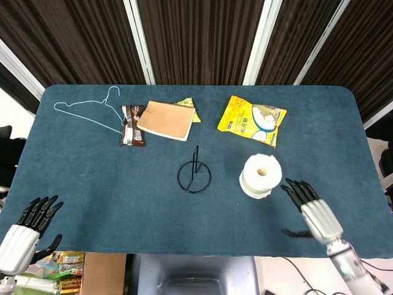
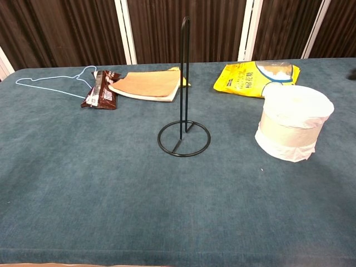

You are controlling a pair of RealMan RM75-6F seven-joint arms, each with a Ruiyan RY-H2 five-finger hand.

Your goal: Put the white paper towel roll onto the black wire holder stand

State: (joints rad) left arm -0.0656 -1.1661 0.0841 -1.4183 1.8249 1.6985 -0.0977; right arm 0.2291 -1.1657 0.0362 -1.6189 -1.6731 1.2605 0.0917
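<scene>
The white paper towel roll [image 1: 261, 176] stands upright on the blue table, right of centre, its hollow core facing up; in the chest view the roll [image 2: 292, 130] sits to the right. The black wire holder stand [image 1: 194, 173] rises from its ring base at the table's middle, and its upright post [image 2: 184, 78] carries nothing. My right hand [image 1: 312, 212] hovers open over the table just right of and in front of the roll, apart from it. My left hand [image 1: 26, 227] is open at the front left edge. Only a dark fingertip of my right hand shows in the chest view, at the right edge.
At the back lie a yellow snack bag [image 1: 252, 120], a brown notebook [image 1: 166, 120], a dark candy wrapper [image 1: 132, 126] and a light blue wire hanger [image 1: 92, 110]. Dark curtains stand behind the table [image 1: 92, 184].
</scene>
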